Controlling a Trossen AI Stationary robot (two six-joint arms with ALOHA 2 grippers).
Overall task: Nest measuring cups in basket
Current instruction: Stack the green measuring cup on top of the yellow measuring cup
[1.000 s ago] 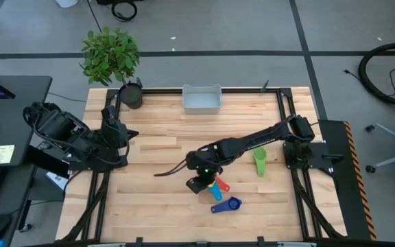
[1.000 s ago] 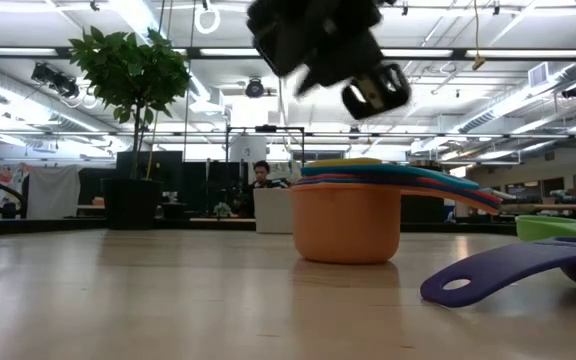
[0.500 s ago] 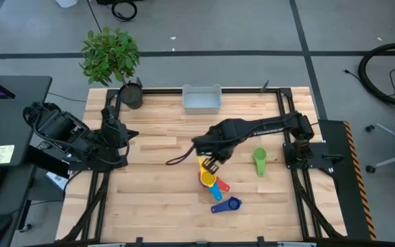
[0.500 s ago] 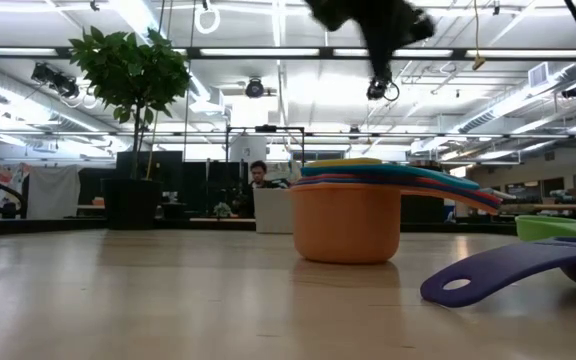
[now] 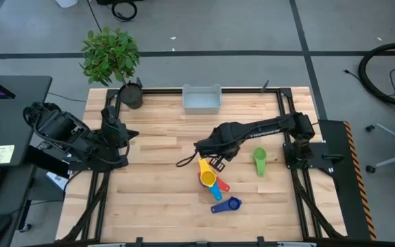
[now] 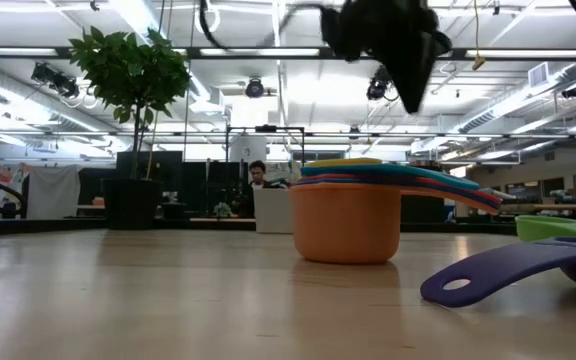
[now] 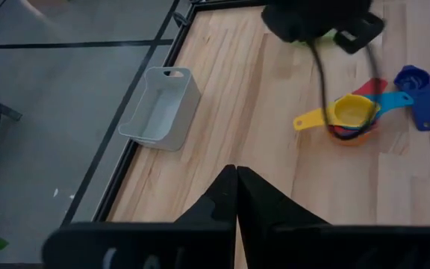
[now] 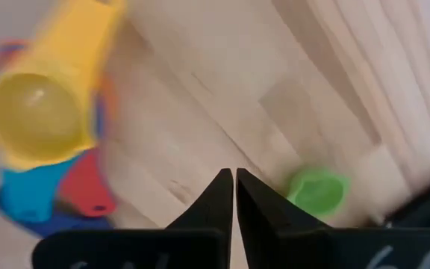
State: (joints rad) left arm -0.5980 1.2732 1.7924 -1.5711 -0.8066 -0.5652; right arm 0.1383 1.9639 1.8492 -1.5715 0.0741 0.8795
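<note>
Cups nested in an orange stack (image 5: 209,178) sit mid-table just below the right gripper (image 5: 216,163), whose fingers look pinched together on nothing, while the green cup (image 5: 259,160) lies right of it and the basket (image 5: 201,100) waits at the far edge.

Bright overhead ceiling lights, right wrist view motion-blurred

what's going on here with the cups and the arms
The right tool hangs shut and empty just above a nested stack of measuring cups in the middle of the table. A blue cup and a green cup lie apart from the stack. The basket at the far edge holds nothing. The left tool waits shut at the table's left side.
</note>
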